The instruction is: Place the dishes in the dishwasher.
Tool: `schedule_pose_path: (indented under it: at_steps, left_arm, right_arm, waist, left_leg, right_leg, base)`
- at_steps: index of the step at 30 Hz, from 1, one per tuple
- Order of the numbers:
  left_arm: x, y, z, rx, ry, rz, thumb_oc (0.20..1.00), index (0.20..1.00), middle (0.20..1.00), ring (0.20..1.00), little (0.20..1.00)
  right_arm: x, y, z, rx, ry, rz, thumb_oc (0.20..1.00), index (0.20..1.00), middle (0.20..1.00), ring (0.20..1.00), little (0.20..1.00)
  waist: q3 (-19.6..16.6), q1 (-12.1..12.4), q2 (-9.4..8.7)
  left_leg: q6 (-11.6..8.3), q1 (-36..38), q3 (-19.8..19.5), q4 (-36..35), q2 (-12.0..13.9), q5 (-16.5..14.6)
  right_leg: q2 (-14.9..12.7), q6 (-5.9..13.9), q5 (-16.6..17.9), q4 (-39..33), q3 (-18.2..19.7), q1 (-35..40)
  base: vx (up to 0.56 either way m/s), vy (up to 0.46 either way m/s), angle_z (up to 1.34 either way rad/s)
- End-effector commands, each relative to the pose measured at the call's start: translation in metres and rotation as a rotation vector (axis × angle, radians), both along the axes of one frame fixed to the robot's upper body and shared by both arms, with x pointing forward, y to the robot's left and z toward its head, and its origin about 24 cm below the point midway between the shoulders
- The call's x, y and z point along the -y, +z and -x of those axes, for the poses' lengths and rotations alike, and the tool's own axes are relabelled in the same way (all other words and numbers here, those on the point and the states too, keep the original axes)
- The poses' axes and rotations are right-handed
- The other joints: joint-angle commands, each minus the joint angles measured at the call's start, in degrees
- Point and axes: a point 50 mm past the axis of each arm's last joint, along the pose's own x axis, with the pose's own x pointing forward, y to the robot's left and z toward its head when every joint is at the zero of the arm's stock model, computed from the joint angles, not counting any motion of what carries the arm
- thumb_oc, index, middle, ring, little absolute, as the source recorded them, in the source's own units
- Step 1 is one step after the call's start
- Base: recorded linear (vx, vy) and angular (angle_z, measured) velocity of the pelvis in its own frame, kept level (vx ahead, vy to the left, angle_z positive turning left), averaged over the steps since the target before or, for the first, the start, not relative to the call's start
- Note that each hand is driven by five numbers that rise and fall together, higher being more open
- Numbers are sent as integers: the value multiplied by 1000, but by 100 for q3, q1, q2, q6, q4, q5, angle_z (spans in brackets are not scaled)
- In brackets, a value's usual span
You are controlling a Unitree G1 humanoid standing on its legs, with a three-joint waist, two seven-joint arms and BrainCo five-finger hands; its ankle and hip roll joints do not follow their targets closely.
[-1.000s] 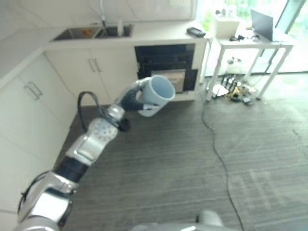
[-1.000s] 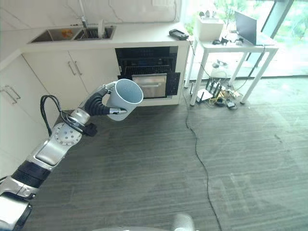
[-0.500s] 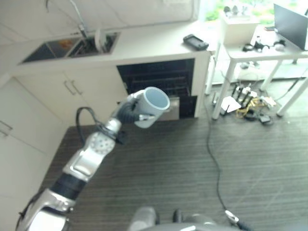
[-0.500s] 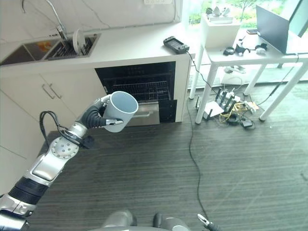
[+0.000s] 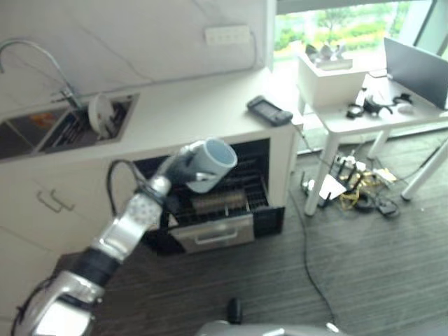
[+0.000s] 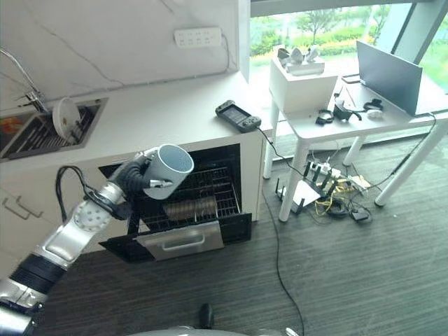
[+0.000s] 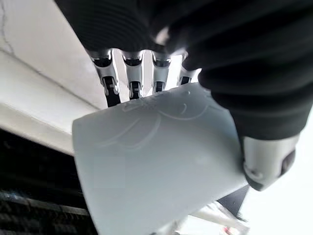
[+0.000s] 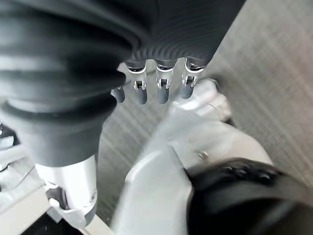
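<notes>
My left hand (image 6: 137, 175) is shut on a pale blue mug (image 6: 166, 170), fingers over its side and thumb on its near side, as the left wrist view shows the mug (image 7: 151, 161) up close. The mug lies tilted, its mouth facing up and to the right. It hangs in front of the open dishwasher (image 6: 185, 210), above the left part of the pulled-out wire rack (image 5: 218, 201). My right hand (image 8: 156, 83) hangs low over the floor with relaxed fingers and nothing in it.
The dishwasher's silver drawer front (image 6: 180, 240) juts out over the dark floor. A sink (image 6: 42, 129) with a white plate (image 6: 67, 115) sits in the counter at left. A black device (image 6: 238, 115) lies on the counter. A white table (image 6: 350, 126) with cables beneath stands at right.
The camera has moved closer to the counter and looks higher. The mug, still in my left hand, now stands before the dishwasher's opening instead of short of it.
</notes>
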Motion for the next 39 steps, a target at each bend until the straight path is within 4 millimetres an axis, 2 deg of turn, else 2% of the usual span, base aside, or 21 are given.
schedule_pose_path:
  at_steps: [1, 8, 14, 15, 17, 18, 19, 21, 23, 25, 26, 29, 31, 32, 34, 35, 36, 39]
  left_arm:
    - [7, 62, -4, 256, -50, 46, 200, 200, 200, 200, 200]
    - [12, 64, -3, 255, -76, 38, 200, 200, 200, 200, 200]
    - [13, 63, -5, 240, -77, 31, 200, 200, 200, 200, 200]
    - [16, 61, -5, 235, -84, 30, 200, 200, 200, 200, 200]
    - [19, 58, -3, 238, -89, 32, 200, 200, 200, 200, 200]
    - [14, 58, 0, 242, -68, 37, 200, 200, 200, 200, 200]
    - [10, 60, 2, 249, -64, 45, 200, 200, 200, 200, 200]
    - [18, 68, 1, 264, -111, 48, 200, 200, 200, 200, 200]
    - [31, 69, -3, 265, -148, 42, 200, 200, 200, 200, 200]
    - [35, 73, -8, 262, -159, 32, 200, 200, 200, 200, 200]
    - [30, 74, -14, 243, -123, 23, 200, 200, 200, 200, 200]
    - [22, 72, -14, 231, -87, -1, 200, 200, 200, 200, 200]
    - [22, 74, -14, 241, -83, -6, 200, 200, 200, 200, 200]
    - [23, 75, -12, 242, -87, -11, 200, 200, 200, 200, 200]
    - [18, 74, -9, 242, -75, -31, 200, 200, 200, 200, 200]
    - [15, 73, -8, 242, -71, -41, 200, 200, 200, 200, 200]
    - [11, 72, -6, 244, -66, -55, 200, 200, 200, 200, 200]
    - [14, 66, -4, 236, -60, -39, 200, 200, 200, 200, 200]
  right_arm:
    - [12, 4, -14, 44, 56, 41, 1000, 1000, 1000, 1000, 1000]
    - [13, 5, -17, 62, 21, 51, 1000, 1000, 1000, 1000, 1000]
    - [12, 4, -12, 39, 29, 38, 1000, 1000, 1000, 1000, 1000]
    - [13, 4, -9, 31, 32, 38, 1000, 1000, 1000, 1000, 1000]
    - [17, 5, -10, 19, 53, 49, 1000, 1000, 1000, 1000, 1000]
    - [26, 8, -15, 13, 86, 77, 1000, 1000, 1000, 1000, 1000]
    - [36, 11, -21, 21, 60, 109, 1000, 1000, 1000, 1000, 1000]
    - [47, 16, -26, 47, -25, 125, 1000, 1000, 1000, 1000, 1000]
    - [48, 16, -29, 70, -98, 129, 1000, 1000, 1000, 1000, 1000]
    - [39, 13, -24, 69, -134, 109, 1000, 1000, 1000, 1000, 1000]
    - [31, 9, -16, 47, -128, 88, 1000, 1000, 1000, 1000, 1000]
    - [26, 8, -21, 54, -70, 84, 1000, 1000, 1000, 1000, 1000]
    - [25, 8, -24, 47, -53, 86, 1000, 1000, 1000, 1000, 1000]
    - [25, 8, -24, 48, -56, 79, 1000, 1000, 1000, 1000, 1000]
    - [19, 7, -30, 62, -39, 58, 1000, 1000, 1000, 1000, 1000]
    - [16, 6, -32, 69, -27, 48, 1000, 1000, 1000, 1000, 1000]
    - [11, 5, -33, 69, -7, 37, 1000, 1000, 1000, 1000, 1000]
    - [9, 4, -27, 53, -9, 30, 1000, 1000, 1000, 1000, 1000]
  waist:
    - [129, 136, -3]
    - [91, 316, -147]
    - [58, 321, -197]
    - [80, 303, -218]
    - [172, 287, -320]
    - [282, 366, -366]
    - [336, 375, -310]
    - [390, 311, -209]
    - [428, 310, -210]
    - [448, 283, -292]
    - [395, 287, -327]
    - [351, 347, -373]
    - [330, 296, -416]
    - [330, 278, -460]
    - [347, 292, -564]
    - [350, 279, -587]
    - [349, 250, -587]
    - [336, 212, -582]
  left_leg:
    - [-616, 6, -4, 99, 500, -497]
    - [-586, -51, -23, 59, 481, -534]
    - [-640, -93, 104, 149, 567, -529]
    - [-661, -137, 89, 332, 583, -553]
    - [-655, -340, -175, 1186, 502, -877]
    - [-635, -545, -749, 1851, 387, -1107]
    - [-680, -543, -712, 1650, 588, -1088]
    - [-851, -534, -192, 1142, 987, -736]
    - [-831, -416, -188, 877, 884, -694]
    - [-727, -408, -35, 954, 715, -833]
    - [-482, -229, 122, 893, 496, -954]
    - [-368, -36, 383, 782, 421, -1018]
    - [-374, -1, 369, 800, 410, -1111]
    - [-363, 21, 340, 794, 389, -1158]
    - [-366, 170, 389, 699, 413, -1264]
    - [-359, 245, 407, 655, 439, -1300]
    - [-337, 318, 418, 650, 517, -1332]
    - [-392, 264, 360, 1032, 691, -1393]
  right_leg:
    - [260, -144, 787, -916, -194, 243]
    - [201, -50, 947, -1258, -345, 353]
    - [266, -122, 834, -1213, -352, 439]
    - [281, -163, 819, -1169, -303, 439]
    - [227, -226, 838, -1034, -169, 366]
    - [160, -252, 827, -864, 16, 252]
    - [138, -225, 761, -713, 30, 151]
    - [82, -158, 702, -680, -198, 152]
    - [-158, 86, 858, -854, -340, 308]
    - [-444, 210, 1009, -884, -468, 332]
    - [-576, 167, 1127, -464, -619, 194]
    - [-610, 169, 1340, -238, -895, 37]
    - [-401, 167, 1407, -758, -567, -141]
    - [-331, 211, 1616, -1024, -427, -269]
    - [-274, 297, 2006, -1339, -502, -522]
    - [-213, 299, 2069, -1380, -476, -622]
    - [-68, 266, 1945, -1270, -369, -712]
    - [85, 138, 1553, -1020, -320, -582]
  base:
    - [-48, 66, -5]
    - [-32, -6, 3]
    - [-25, -13, -1]
    - [-15, 36, 11]
    - [-22, 124, 14]
    - [-36, 314, 14]
    - [-40, 340, 4]
    - [-14, 459, -35]
    - [68, 490, 29]
    - [146, 573, 58]
    - [199, 630, 0]
    - [146, 235, -53]
    - [133, -77, -43]
    - [132, -200, -20]
    - [193, -329, 19]
    - [246, -428, 24]
    - [220, -389, 19]
    - [227, -384, 32]
